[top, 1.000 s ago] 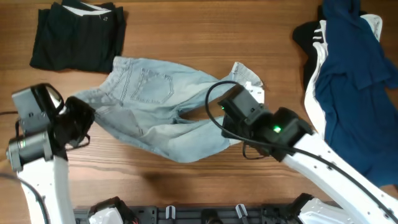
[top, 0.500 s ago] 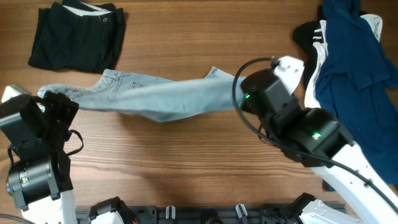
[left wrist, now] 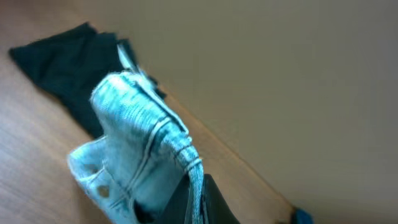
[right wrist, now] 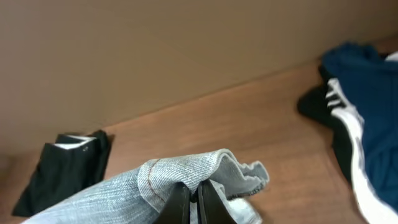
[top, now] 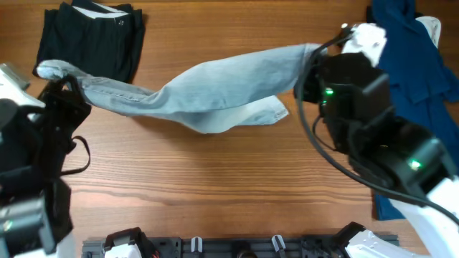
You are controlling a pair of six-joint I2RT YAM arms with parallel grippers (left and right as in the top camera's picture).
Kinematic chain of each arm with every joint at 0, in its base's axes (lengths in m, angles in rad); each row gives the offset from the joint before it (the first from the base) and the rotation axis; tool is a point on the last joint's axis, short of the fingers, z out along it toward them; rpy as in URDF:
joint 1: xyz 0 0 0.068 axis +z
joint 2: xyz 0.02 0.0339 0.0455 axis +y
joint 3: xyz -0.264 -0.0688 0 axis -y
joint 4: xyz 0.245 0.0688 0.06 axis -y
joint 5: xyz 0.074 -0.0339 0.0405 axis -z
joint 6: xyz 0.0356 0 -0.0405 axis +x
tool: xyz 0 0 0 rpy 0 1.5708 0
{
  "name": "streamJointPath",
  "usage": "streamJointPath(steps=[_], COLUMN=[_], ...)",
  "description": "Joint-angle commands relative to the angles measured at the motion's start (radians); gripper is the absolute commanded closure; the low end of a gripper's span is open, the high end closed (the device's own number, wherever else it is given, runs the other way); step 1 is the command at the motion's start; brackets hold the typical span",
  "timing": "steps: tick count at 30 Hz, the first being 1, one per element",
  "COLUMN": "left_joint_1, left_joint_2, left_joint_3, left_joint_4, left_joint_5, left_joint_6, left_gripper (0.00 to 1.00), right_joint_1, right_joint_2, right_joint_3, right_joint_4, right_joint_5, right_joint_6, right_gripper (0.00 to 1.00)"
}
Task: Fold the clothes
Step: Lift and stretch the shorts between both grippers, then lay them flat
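I have the left tool (top: 59, 77) clamped shut on one end of the jeans (top: 215, 89), the right tool (top: 310, 56) clamped shut on the other. Jeans span between them, long axis left-right, middle sagging toward the desk (top: 215, 186); contact unclear. Neither arm nearer. Beyond: folded black garment (top: 93, 43) far left, navy heap (top: 409, 72) far right.

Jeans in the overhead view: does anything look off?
Yes: the jeans hang bunched like a rope, held at each end, with loose cloth sagging below the middle instead of spread flat for folding.
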Motion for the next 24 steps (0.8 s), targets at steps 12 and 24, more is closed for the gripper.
streamJointPath(steps=[12,24], left_joint_1=[-0.100,-0.100], left_joint_2=[0.047,0.133], left_joint_3=[0.427,0.550], left_joint_4=[-0.087,-0.191], left_joint_5=[0.019,0.097], left_joint_6=[0.049,0.042], left_gripper=[0.96,0.96], right_joint_1=[-0.007,-0.007], right_joint_2=[-0.011,0.028], right_joint_3=[0.390,0.515], right_joint_4=[-0.086,-0.097], right_joint_5=[0.172,0.174], right_joint_6=[-0.129,-0.179], right_gripper=[0.96,0.96])
